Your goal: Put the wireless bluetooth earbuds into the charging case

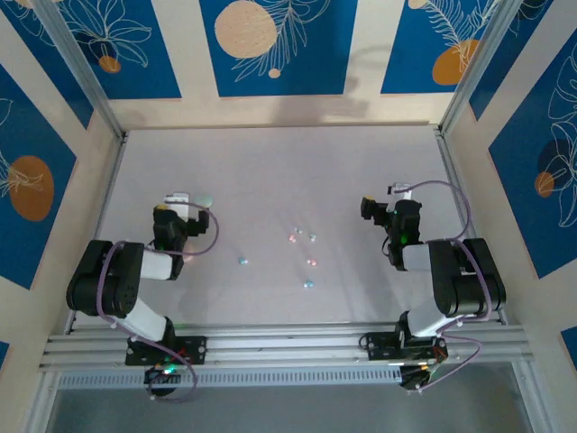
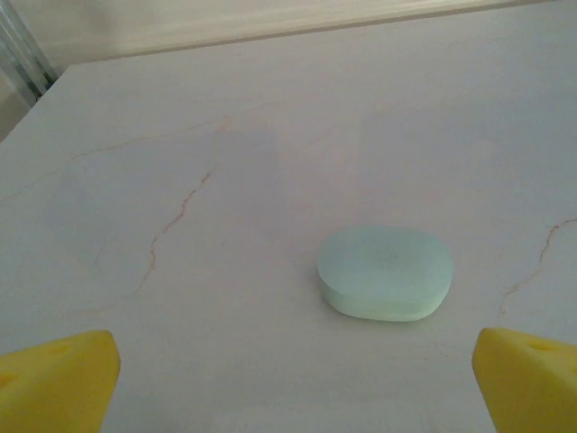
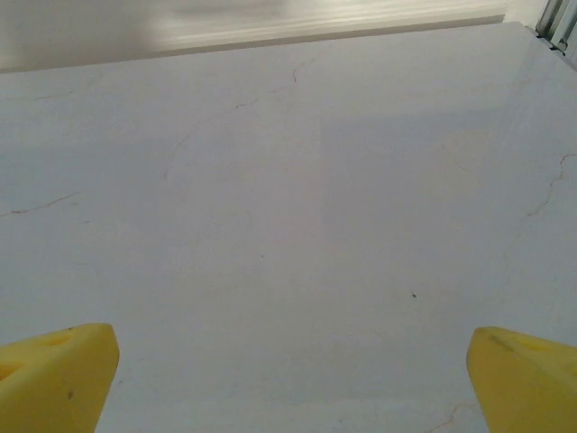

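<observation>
Though earbuds (image 1: 311,262) blur into tiny specks, left fingers (image 2: 54,383) cropped at corners.

The counter (image 2: 180,180) is a pale off-white with a faint lilac cast, crossed by thin brownish veins like marble. On it lies a plain mint-green case (image 2: 385,272). The earbuds (image 1: 307,283) are glossy pastel specks: light blue ones at nine and six o'clock of the scatter, pinkish ones toward its centre and twelve o'clock, and a greenish one at one o'clock. The left fingers (image 2: 54,379) and right fingers (image 3: 54,374) are bright yellow. Both arms (image 1: 117,280) are black with white segments and trail lilac cables (image 1: 215,230). The walls (image 1: 270,45) are cream with deep blue panels bearing white leaf outlines and orange and peach discs.
</observation>
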`<state>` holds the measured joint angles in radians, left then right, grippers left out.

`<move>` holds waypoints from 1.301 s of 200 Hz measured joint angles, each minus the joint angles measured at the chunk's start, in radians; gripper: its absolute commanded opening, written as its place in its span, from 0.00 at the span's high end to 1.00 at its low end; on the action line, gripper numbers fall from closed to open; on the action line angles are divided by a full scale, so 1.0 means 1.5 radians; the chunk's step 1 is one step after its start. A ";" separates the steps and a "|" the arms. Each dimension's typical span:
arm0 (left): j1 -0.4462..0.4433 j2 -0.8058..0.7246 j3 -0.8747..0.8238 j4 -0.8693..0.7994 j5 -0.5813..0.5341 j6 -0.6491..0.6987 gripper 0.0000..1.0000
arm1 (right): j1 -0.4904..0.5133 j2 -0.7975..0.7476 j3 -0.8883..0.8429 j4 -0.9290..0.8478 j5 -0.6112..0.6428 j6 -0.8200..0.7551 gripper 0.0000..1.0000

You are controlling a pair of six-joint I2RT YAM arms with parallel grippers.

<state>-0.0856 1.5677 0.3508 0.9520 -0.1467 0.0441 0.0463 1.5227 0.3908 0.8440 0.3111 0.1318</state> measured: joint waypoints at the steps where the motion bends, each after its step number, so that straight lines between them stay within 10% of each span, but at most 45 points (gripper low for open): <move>1: 0.000 0.000 0.000 0.000 0.000 0.000 0.00 | 0.000 0.000 0.000 0.000 0.000 0.000 0.01; 203: 0.000 -0.024 -0.001 -0.018 0.003 -0.001 0.00 | 0.011 -0.001 -0.002 0.005 -0.026 -0.016 0.01; 260: 0.000 -0.190 0.165 -0.397 -0.151 -0.127 0.00 | 0.057 -0.210 0.137 -0.369 -0.028 0.002 0.01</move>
<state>-0.0856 1.2827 0.5980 0.3557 -0.3725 -0.1471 0.1314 1.2076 0.5968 0.2901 0.2691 0.1341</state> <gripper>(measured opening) 0.999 0.994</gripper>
